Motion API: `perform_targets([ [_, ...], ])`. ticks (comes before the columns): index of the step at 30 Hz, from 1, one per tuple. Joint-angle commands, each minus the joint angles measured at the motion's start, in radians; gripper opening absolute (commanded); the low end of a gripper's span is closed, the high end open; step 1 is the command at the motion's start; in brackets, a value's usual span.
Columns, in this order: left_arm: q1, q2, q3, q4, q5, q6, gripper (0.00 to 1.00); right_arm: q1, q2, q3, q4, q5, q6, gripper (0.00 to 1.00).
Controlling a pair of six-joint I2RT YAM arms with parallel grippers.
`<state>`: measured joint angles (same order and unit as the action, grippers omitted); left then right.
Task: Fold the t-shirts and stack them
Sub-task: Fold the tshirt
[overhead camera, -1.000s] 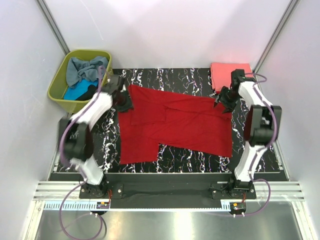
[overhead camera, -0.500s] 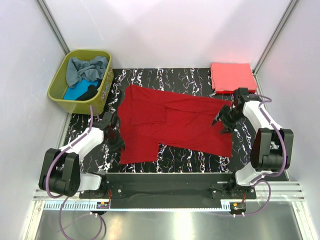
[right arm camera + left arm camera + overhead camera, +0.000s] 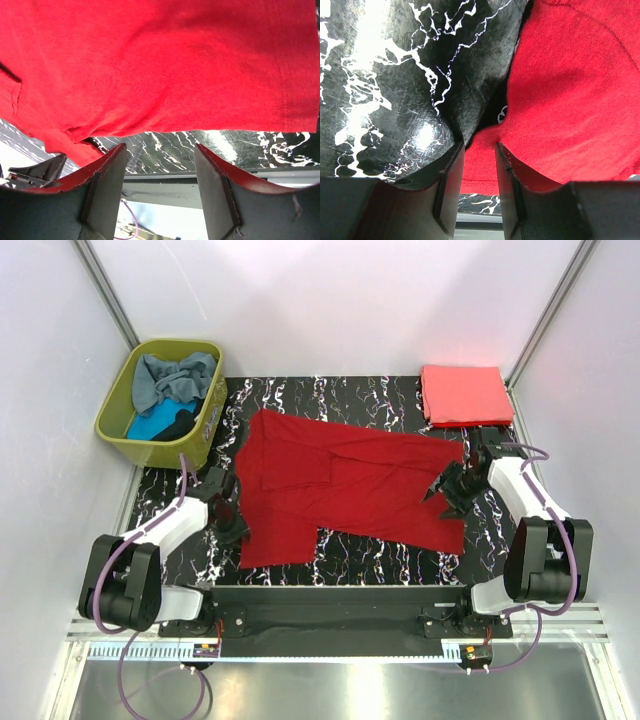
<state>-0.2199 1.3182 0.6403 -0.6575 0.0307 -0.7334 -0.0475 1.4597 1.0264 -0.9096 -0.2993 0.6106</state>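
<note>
Dark red shirt lies spread on your marble table: left gripper pinches its left edge, right gripper hovers spread above its right side.

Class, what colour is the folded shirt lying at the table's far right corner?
Coral-pink folded shirt, clearest in the top external view.

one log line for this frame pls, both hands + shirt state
left hand: shut on dark red t-shirt edge | right hand: open over its hem | shirt: partly folded on table | coral-pink t-shirt: folded, far right
</note>
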Motion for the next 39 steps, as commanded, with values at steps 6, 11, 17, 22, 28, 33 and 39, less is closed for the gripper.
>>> perform_targets([
  [6, 0.007, 0.093, -0.048, 0.091, 0.017, -0.003, 0.11, 0.003, -0.01, -0.1, 0.005, 0.068, 0.211, 0.64],
  [11, 0.007, 0.01, -0.065, 0.084, 0.032, 0.003, 0.0, -0.014, -0.036, -0.14, -0.044, 0.135, 0.287, 0.61],
  [17, 0.007, -0.068, -0.034, 0.052, 0.057, 0.003, 0.0, -0.035, -0.091, -0.201, -0.061, 0.293, 0.4, 0.46],
  [22, 0.005, -0.097, 0.018, 0.026, 0.051, 0.003, 0.0, -0.038, -0.073, -0.236, -0.063, 0.376, 0.469, 0.45],
  [28, 0.007, -0.132, 0.047, 0.01, 0.029, 0.006, 0.0, -0.037, -0.081, -0.288, -0.032, 0.405, 0.52, 0.47],
  [33, 0.007, -0.145, 0.058, -0.004, 0.032, 0.005, 0.0, -0.038, -0.09, -0.321, 0.014, 0.416, 0.537, 0.47],
  [39, 0.007, -0.16, 0.055, -0.01, 0.038, -0.004, 0.0, -0.038, -0.064, -0.312, 0.066, 0.437, 0.538, 0.46],
])
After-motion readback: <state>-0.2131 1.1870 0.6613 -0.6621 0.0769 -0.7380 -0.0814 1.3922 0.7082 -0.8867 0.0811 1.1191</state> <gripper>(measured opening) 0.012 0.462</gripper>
